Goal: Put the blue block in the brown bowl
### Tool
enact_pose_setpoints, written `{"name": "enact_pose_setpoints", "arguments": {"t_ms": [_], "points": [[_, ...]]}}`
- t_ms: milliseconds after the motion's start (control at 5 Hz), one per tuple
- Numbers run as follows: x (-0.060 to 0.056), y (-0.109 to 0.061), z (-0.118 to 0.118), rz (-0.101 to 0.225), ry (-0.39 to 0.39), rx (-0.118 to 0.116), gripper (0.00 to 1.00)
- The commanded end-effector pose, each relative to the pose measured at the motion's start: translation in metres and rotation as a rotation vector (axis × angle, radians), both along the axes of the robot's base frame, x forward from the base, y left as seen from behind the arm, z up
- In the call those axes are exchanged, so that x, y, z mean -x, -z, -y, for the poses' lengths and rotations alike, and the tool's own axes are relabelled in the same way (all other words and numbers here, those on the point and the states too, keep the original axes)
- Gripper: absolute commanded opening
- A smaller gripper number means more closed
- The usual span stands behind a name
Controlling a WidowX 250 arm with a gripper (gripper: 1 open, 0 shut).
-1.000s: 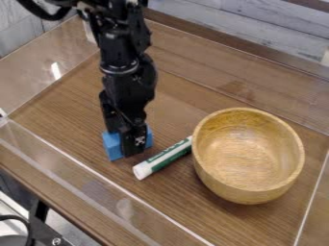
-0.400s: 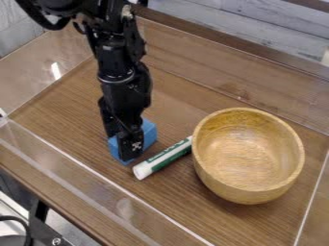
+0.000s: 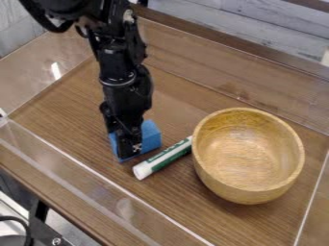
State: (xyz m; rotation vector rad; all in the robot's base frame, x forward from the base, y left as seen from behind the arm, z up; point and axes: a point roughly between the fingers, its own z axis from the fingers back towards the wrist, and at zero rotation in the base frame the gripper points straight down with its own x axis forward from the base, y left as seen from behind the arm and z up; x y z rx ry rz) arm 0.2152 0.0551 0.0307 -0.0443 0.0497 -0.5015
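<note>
The dark wooden table (image 3: 193, 77) has a big round light-brown wooden bowl (image 3: 248, 154) by its right edge. The black robot gripper (image 3: 129, 146) points straight down near the front edge, pinching the small bright-blue block (image 3: 148, 136), which sits on the table just beside a white-and-green marker pen (image 3: 162, 158).

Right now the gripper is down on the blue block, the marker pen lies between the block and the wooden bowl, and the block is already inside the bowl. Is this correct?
One part is wrong: the blue block is not inside the brown wooden bowl. In the camera view it sits on the table, left of the bowl, with the gripper closed on it. The white-and-green marker pen does lie between block and bowl.
</note>
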Motion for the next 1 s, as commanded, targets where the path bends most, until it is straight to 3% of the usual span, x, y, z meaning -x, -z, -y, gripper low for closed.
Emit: {"name": "enact_pose_setpoints", "arguments": {"t_ms": [0,200,600,800], "points": [[-0.015,-0.022,-0.005,0.060,0.001,-0.027,0.00],[-0.020,-0.035,-0.007,0.067,-0.005,-0.041,0.00],[-0.038,-0.088,-0.010,0.158,-0.073,-0.070,0.00],[-0.039,-0.098,0.000,0.191,-0.088,-0.077,0.00]]}}
